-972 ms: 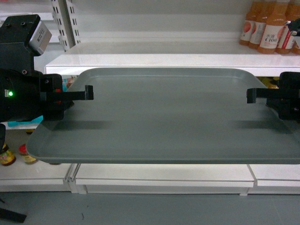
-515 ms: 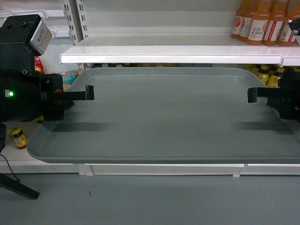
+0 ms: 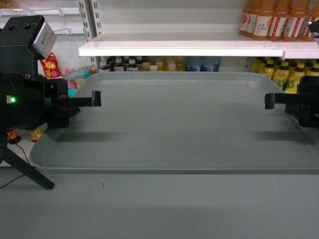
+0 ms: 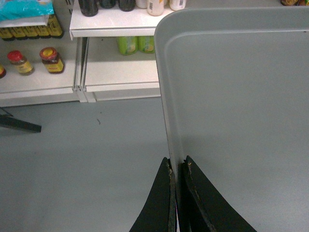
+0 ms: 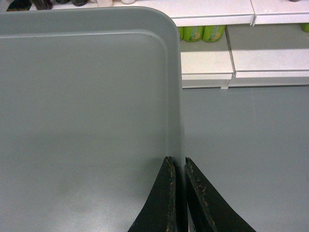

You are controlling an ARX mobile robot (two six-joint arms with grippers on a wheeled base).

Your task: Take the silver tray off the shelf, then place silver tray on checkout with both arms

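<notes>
Silver tray [image 3: 179,122]: large, flat, grey, rounded corners, low rim; held level in the air between the two grippers, clear of the shelving, with grey floor [image 3: 149,209] under its near edge.
Left gripper [image 4: 176,166]: fingers pinched onto the tray's left rim, one finger outside the rim and one inside; a green light shows on this arm in the head view.
Right gripper [image 5: 177,164]: fingers pinched onto the tray's right rim in the same manner, one on each side of the edge.
Shelf [image 3: 179,49]: white board with a pale front lip, behind and above the tray's far edge, apart from it.
Orange bottles [image 3: 271,17]: standing in a row on top of that board, at its right end.
Lower stock: small bottles [image 3: 149,64] lined up beneath the board, behind the tray.
Jars [image 4: 50,59]: red-lidded, on a low white shelf at left, seen from the left wrist.
Green bottles [image 5: 203,33]: on a low shelf beyond the tray's right corner.
</notes>
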